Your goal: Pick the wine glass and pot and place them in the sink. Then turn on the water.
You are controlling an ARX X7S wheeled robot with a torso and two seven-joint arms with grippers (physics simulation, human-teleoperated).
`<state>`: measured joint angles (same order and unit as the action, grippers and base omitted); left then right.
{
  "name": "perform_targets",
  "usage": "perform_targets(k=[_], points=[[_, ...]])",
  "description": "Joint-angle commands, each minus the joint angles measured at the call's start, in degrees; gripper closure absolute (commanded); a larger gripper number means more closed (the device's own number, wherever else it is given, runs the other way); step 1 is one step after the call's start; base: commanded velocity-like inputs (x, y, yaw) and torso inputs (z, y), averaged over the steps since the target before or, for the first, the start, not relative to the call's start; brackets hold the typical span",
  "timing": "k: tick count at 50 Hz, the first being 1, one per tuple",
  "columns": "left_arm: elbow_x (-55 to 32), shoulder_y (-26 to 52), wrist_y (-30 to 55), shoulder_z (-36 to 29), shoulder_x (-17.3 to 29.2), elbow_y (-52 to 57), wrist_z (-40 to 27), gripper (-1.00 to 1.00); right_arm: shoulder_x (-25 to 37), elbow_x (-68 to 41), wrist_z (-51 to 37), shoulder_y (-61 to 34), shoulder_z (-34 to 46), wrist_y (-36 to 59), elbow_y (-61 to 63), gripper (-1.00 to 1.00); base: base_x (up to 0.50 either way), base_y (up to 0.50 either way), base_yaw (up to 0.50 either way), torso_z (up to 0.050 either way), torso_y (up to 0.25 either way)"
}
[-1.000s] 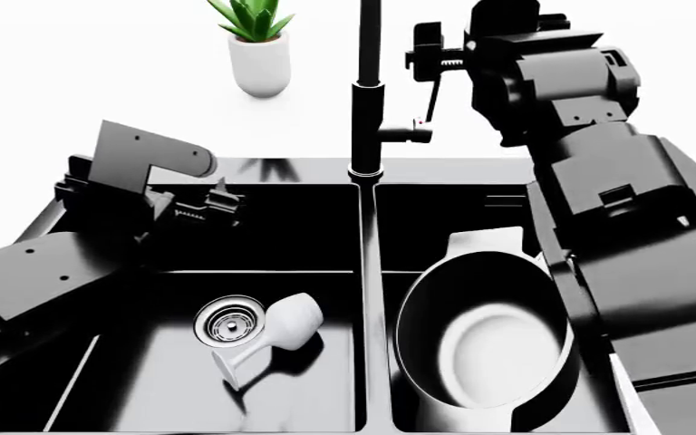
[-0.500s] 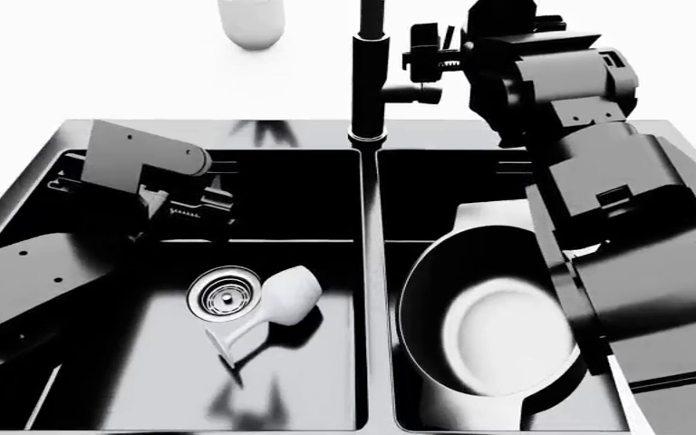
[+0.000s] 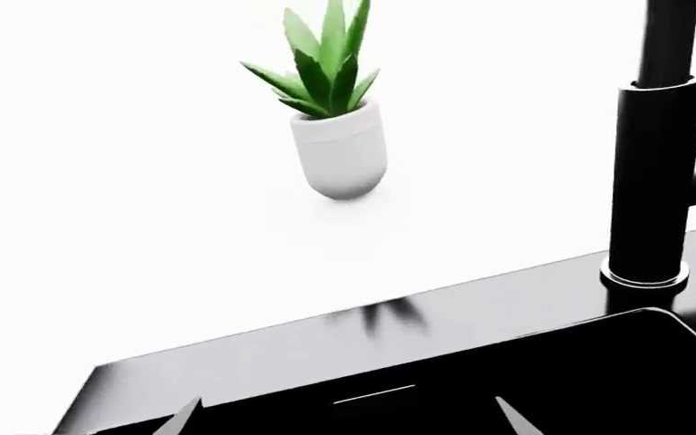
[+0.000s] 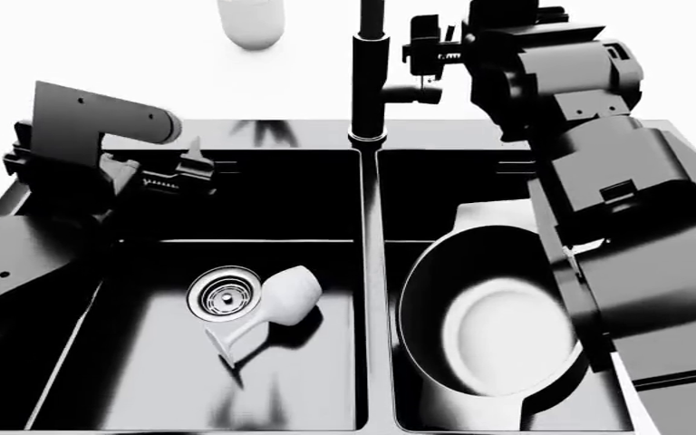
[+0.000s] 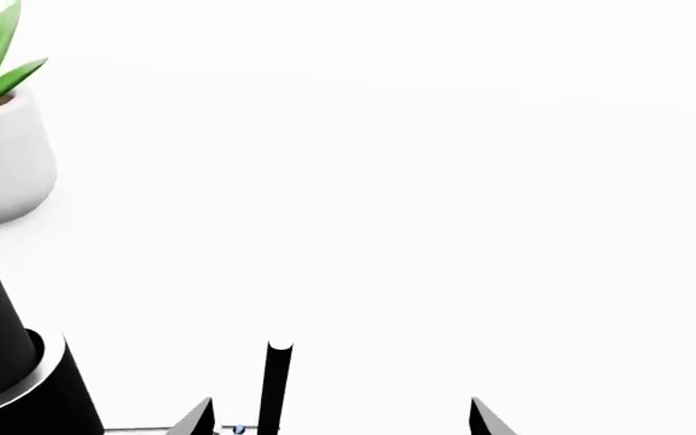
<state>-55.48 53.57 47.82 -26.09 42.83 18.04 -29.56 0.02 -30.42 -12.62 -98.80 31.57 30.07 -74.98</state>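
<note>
The wine glass (image 4: 285, 301) lies on its side in the left basin of the black sink (image 4: 370, 272), its bowl beside the round drain (image 4: 225, 294). The black pot (image 4: 493, 337) sits in the right basin, showing its pale inner base. My left gripper (image 4: 191, 170) (image 3: 345, 422) hangs open and empty over the back of the left basin. My right gripper (image 4: 428, 47) (image 5: 342, 420) is open at the faucet (image 4: 370, 72). The thin black lever (image 5: 275, 385) stands between its fingertips, nearer one of them.
A white plant pot (image 3: 342, 156) with a green plant stands on the white counter behind the sink, left of the faucet column (image 3: 655, 181). My right arm (image 4: 614, 208) reaches over the right basin and covers part of the pot.
The head view tilted down, then held. My left arm lifted and shifted left, away from the glass. My right gripper edged up at the faucet lever. Glass and pot stayed put.
</note>
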Motion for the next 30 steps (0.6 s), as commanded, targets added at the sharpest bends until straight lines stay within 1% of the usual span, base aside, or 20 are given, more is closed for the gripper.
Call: perform_targets(k=[1,12,20,23,30], points=[[-2.2,1.4,1.4,2.5,1.8,3.9,-2.6,-1.00,0.0,1.1,0.2,-0.3,-1.2,0.1,0.0,-1.00,0.00,0.00,0.00,0.000,-0.115],[-1.5,1.1,0.9,2.0,1.9,3.8,-2.2,-1.00,0.0,1.5,0.3,0.0,-1.6,0.1,0.0,-1.00,0.00,0.00,0.00,0.006,-0.245],[-1.5,0.5,0.3,2.1,1.7,3.2,-1.9,-1.00,0.0,2.3,0.2,0.1,-2.5,0.1,0.0,-1.00,0.00,0.00,0.00,0.001,-0.004],[-1.3,0.3,0.0,2.1,1.8,3.2,-1.8,-1.00,0.0,6.1,0.0,0.1,-6.8,0.6,0.0,-1.00,0.00,0.00,0.00,0.000,0.000],[-1.0,-0.2,-0.6,2.0,1.9,2.9,-1.5,-1.00,0.4,20.4,0.2,0.0,-22.9,1.7,0.0,-1.00,0.00,0.00,0.00,0.000,0.000]])
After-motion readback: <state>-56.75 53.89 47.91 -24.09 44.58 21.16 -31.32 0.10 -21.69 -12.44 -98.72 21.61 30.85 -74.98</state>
